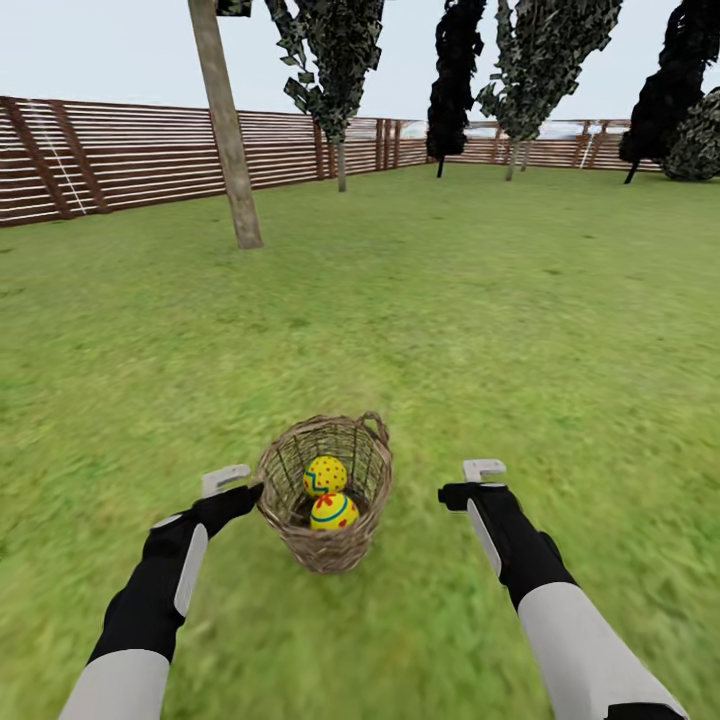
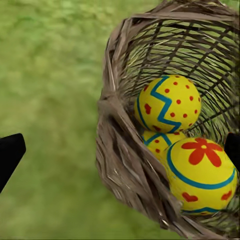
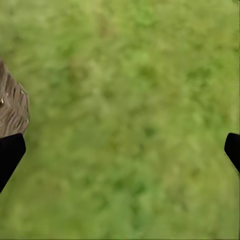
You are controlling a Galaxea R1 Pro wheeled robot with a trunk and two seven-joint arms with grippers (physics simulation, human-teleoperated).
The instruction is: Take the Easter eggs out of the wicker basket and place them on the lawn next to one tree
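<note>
Your left tool (image 1: pixel 226 479) sits just beside the wicker basket's (image 1: pixel 325 545) left rim, its dark fingertips (image 2: pixel 10 152) spread wide and holding nothing. Your right tool (image 1: pixel 484 470) hangs over bare grass to the basket's right, a little apart from it, its tips likewise spread and empty; a scrap of brown weave shows at the edge of its wrist view. The basket is round, of open brown weave with a thick braided rim and a small loop handle (image 1: pixel 376 427), standing upright on the mottled green lawn (image 1: pixel 520 330). Inside it lie the smooth yellow Easter eggs (image 1: pixel 326 476) with blue zigzag bands and red dots; the left wrist view shows three, packed touching. The straight grey-brown tree (image 1: pixel 229 140) rises well beyond, before a brown slatted fence (image 1: pixel 110 155).
</note>
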